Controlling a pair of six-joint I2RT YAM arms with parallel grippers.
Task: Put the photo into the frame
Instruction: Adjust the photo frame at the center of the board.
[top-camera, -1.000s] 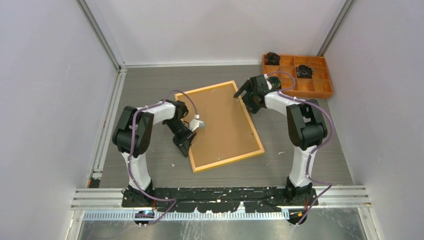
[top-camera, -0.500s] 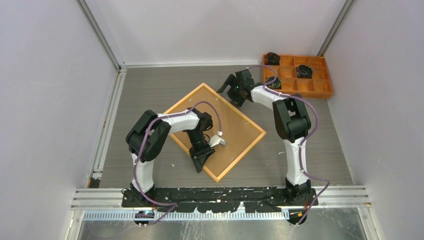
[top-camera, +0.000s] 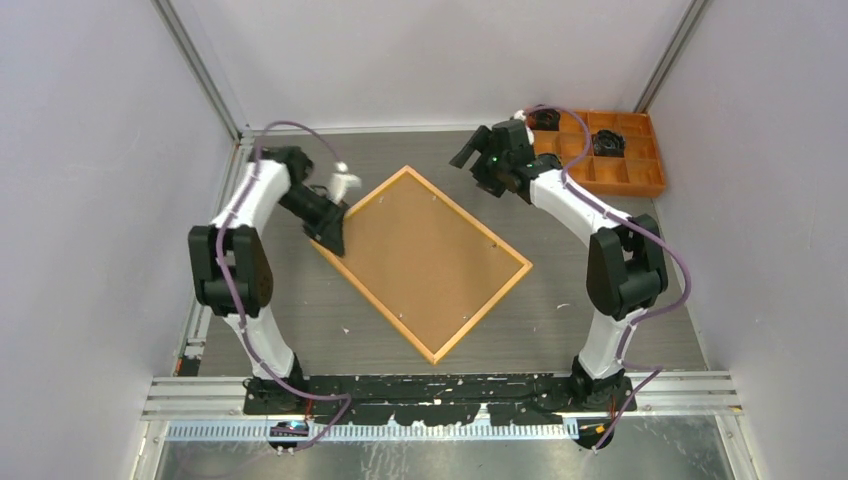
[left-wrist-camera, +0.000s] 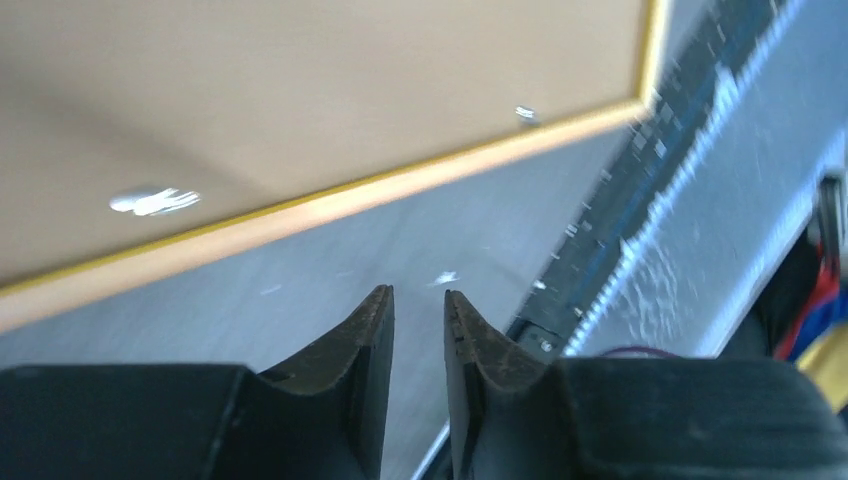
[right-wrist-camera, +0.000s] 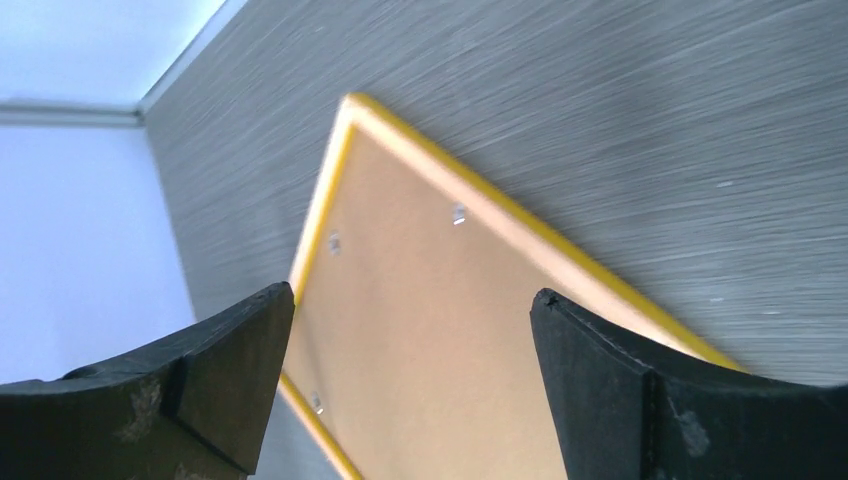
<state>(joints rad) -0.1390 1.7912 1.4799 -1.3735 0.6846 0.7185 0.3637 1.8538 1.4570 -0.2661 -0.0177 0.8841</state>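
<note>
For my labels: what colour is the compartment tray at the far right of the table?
Orange. The tray shows best in the top external view.

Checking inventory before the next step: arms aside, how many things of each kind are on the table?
Picture frame: 1
Orange tray: 1
Black items in the tray: 2 in view; the right arm may hide more
Total: 4 in view

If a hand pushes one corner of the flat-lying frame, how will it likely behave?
The frame looks rigid and flat, so it would probably slide and pivot as one piece on the table. Its thin, low edge likely makes pinching it up awkward.
</note>
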